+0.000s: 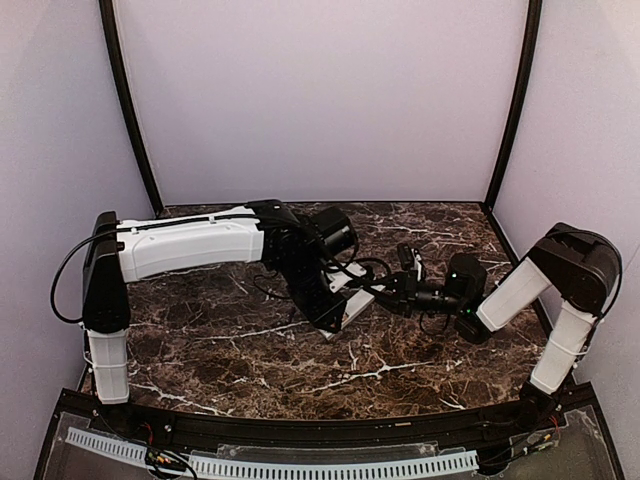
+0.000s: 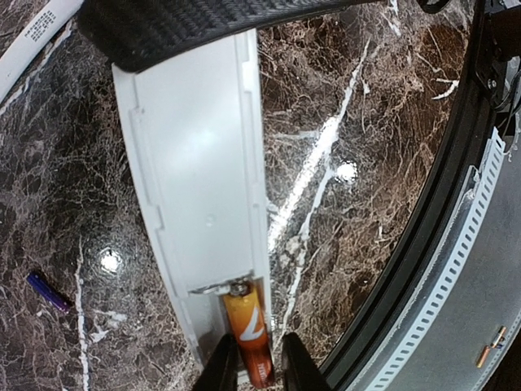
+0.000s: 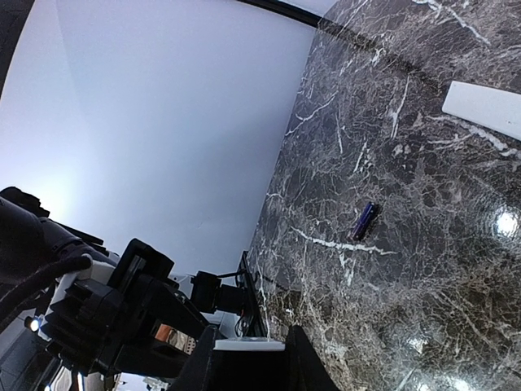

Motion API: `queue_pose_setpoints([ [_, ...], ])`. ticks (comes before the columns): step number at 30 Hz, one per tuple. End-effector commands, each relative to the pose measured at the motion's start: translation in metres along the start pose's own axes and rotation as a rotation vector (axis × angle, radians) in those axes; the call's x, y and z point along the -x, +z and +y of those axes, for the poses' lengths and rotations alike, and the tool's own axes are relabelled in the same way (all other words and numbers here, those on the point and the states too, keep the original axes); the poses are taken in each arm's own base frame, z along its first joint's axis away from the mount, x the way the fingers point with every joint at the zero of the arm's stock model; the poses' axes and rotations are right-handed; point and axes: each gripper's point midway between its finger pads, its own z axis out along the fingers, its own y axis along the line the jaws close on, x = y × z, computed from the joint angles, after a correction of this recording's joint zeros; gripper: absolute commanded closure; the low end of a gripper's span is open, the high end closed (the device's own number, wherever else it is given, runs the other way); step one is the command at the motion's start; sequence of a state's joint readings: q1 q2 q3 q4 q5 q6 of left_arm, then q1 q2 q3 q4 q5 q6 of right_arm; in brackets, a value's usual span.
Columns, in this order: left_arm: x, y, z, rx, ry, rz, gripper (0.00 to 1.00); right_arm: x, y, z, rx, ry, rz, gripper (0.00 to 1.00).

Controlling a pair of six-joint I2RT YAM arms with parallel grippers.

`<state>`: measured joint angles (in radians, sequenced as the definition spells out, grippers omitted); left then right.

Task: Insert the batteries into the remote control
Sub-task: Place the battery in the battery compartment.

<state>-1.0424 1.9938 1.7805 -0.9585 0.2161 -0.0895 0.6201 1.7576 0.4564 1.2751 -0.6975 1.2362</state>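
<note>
— While the right claw [image 3: 254, 362] clamps the slim white plastic remote control [image 2: 195, 187], where's the small orange cylindrical battery [image 2: 247, 334]?
— In its recess, flanked by the left claw [image 2: 259, 371]; whether gripped, I can't tell. Ease it down flat.

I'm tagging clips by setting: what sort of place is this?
Likely a robot test booth in a lab, not a home: plain pale walls close in a marble-look tabletop, a left arm and a right arm are bolted at its near edge, beside a slotted cable duct.
</note>
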Motion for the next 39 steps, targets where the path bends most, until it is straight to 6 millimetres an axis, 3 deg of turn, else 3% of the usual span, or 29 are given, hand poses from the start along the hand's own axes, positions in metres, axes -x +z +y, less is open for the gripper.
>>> queue_pose_setpoints([
  [1,-0.003,-0.006,0.003,0.016,0.001,0.020,0.78,0.006,0.003,0.027,0.092,-0.067,-0.013,1.00],
  [23,0.012,-0.030,0.010,0.089,0.040,-0.063,0.62,0.003,0.003,0.020,0.083,-0.043,-0.002,1.00],
  [39,0.027,-0.062,0.010,0.082,0.058,-0.185,0.61,-0.001,0.001,0.017,0.078,-0.029,0.002,1.00],
])
